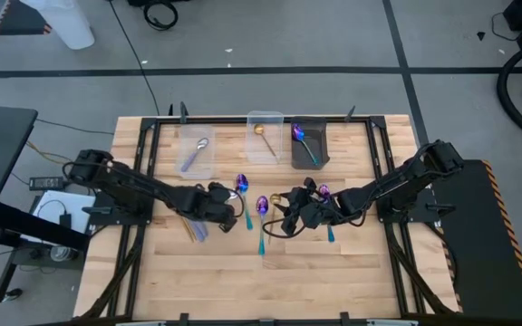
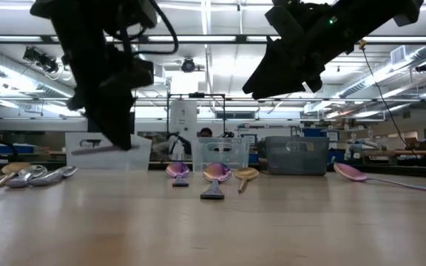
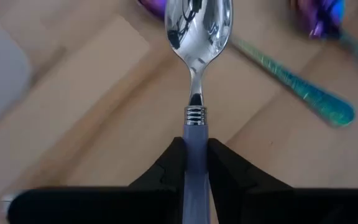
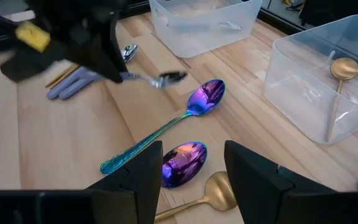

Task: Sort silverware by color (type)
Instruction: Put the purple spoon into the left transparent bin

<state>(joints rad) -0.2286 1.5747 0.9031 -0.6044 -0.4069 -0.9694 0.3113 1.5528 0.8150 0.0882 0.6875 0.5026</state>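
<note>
Gripping a silver spoon (image 3: 197,37) by its handle, the left gripper (image 3: 196,163) seemingly lifts it clear.

Bare wood near table (image 1: 333,272) front edge; spoons (image 1: 262,206) and bins (image 1: 265,136) mid-table and behind.

Pale striped wood on the table (image 1: 333,272). Polished silver bowl, ridged collar and lavender handle on the held spoon (image 3: 197,37). Iridescent purple-blue bowl with teal handle on the middle spoon (image 4: 166,127). Gold on the spoon (image 4: 339,87) inside the clear bin (image 4: 353,43). Smoky grey on the far right bin (image 1: 308,145).
</note>
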